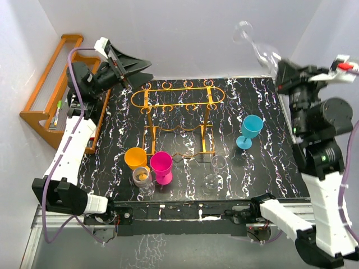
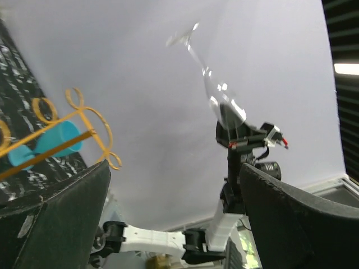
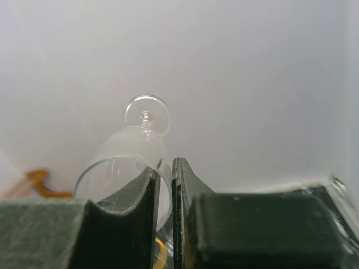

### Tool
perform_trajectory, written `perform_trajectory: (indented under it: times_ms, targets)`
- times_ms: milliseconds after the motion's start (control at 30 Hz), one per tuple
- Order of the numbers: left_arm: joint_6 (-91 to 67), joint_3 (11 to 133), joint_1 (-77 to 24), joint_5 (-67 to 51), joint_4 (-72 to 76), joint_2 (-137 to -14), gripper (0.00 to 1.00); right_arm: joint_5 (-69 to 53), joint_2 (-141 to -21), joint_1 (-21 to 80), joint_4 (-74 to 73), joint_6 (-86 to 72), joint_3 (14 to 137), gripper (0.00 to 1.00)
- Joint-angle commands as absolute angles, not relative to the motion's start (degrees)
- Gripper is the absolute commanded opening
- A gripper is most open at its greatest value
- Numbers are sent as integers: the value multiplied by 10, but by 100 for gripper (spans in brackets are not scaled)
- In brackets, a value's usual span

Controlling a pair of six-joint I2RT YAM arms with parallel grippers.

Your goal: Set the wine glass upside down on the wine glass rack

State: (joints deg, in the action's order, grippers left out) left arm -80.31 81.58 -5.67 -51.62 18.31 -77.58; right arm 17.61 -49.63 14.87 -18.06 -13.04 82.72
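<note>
Nearest the arm bases, at about 7 o'clock on the black marbled counter [image 1: 263, 106], an orange cup [image 1: 135, 158] and a pink cup [image 1: 161, 166] stand touching, with a short clear glass [image 1: 142, 177] just in front of them. At 5 o'clock there is what looks like a clear stemmed glass [image 1: 216, 171], though it is faint against the pattern. A blue goblet [image 1: 249, 130] stands upright at 3 o'clock.

The wine glass rack [image 1: 178, 95] stands from the centre toward 12 o'clock, and none of its ring slots holds a glass. Off the counter's edge at 9 to 10 o'clock leans a wooden rack [image 1: 53, 89].

The left hand [image 1: 147, 68] hovers at 10 o'clock beside the wire frame, fingers spread wide, holding nothing.

Farthest, at 2 o'clock above the far right corner, the right hand [image 1: 279, 66] pinches the rim of the wine glass [image 1: 258, 47] between narrow fingers. The glass hangs tilted in the air, foot up toward 11 o'clock, well apart from the wire frame.
</note>
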Motion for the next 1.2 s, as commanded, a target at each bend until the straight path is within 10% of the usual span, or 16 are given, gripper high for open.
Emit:
perform_trajectory:
  times_ms: [0,800,1167]
  targets:
    - [-866,860,-104,-466,239,-794,97,44,-611,149,-28,-194,952,8]
    - [-837,1116,-248,-394,249,-1021,90,-186,-617,199,451,193,692,8]
    - [-789,1182,-272,-336,274,-1060,74,-65,-640,338,541,424,626,8]
